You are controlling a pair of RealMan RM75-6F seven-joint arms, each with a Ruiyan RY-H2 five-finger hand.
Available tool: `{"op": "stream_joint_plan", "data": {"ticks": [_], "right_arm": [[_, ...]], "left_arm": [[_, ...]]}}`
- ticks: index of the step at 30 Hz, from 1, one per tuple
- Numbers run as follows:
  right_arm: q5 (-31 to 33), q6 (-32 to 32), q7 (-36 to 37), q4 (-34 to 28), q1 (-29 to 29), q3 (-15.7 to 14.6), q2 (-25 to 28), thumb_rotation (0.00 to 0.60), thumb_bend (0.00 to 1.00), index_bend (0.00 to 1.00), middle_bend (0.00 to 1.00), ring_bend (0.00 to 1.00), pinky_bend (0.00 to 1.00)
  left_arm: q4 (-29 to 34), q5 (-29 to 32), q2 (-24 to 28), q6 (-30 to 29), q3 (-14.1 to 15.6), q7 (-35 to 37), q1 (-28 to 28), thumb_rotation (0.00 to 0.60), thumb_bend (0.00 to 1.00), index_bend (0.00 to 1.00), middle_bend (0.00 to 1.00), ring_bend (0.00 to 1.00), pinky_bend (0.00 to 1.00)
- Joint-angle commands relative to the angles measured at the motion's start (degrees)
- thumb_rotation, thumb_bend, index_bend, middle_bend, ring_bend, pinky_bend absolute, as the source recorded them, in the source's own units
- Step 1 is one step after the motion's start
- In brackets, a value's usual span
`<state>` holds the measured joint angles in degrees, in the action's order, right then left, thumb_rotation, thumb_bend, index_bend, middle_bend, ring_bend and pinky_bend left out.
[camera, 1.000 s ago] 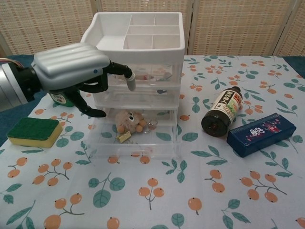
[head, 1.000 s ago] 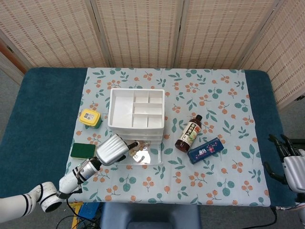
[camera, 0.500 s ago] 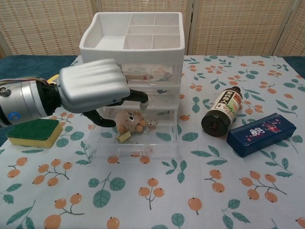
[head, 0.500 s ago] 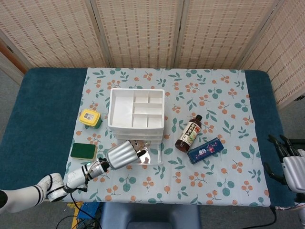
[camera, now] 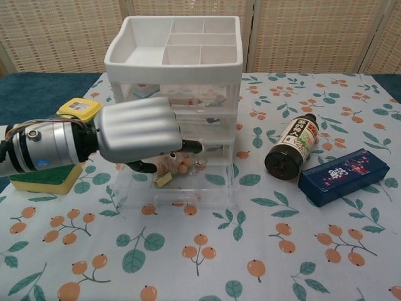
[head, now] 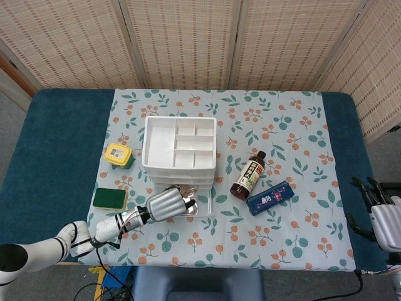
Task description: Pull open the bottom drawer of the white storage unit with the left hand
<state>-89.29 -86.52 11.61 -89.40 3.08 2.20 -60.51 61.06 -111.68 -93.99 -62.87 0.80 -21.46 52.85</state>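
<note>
The white storage unit stands on the leaf-and-berry printed tablecloth, its top an open tray of plain plastic compartments above clear drawers. Its bottom drawer juts out in front of the unit, holding a small fuzzy toy and beads. The left hand, ribbed silver metal with dark fingers, hangs over that drawer with the fingers curled down into it; whether they grip anything cannot be told. Right of the unit lies a dark bottle with a label in East Asian characters, too small to read, and beyond it a blue rectangular case with white writing, also unreadable. Left of the unit sit a yellow-lidded tub and a green-and-yellow sponge. Far right of the unit, the right hand rests with fingers spread, holding nothing.
</note>
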Motion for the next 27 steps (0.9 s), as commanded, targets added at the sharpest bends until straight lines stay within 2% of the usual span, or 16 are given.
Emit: {"op": "stream_joint_plan", "data": {"ticks": [1,27], "right_arm": [[0.1,0.0,0.0,0.1,-0.1,0.0,0.0,0.6,0.41,0.04,0.18,0.08,0.2],[0.8,0.5,-0.3,0.0,-0.1,0.1,-0.1,0.6,0.41,0.04,0.18,0.08,0.2]], "left_arm": [[-1.2,0.1,-0.9,0.6,0.7,-0.5,0.3,0.6,0.16,0.33,0.98,1.0,1.0],[-8.6,0.9,-4.6,1.5,4.4,1.9,2.3,0.6,0.16,0.35,0.98,1.0,1.0]]}}
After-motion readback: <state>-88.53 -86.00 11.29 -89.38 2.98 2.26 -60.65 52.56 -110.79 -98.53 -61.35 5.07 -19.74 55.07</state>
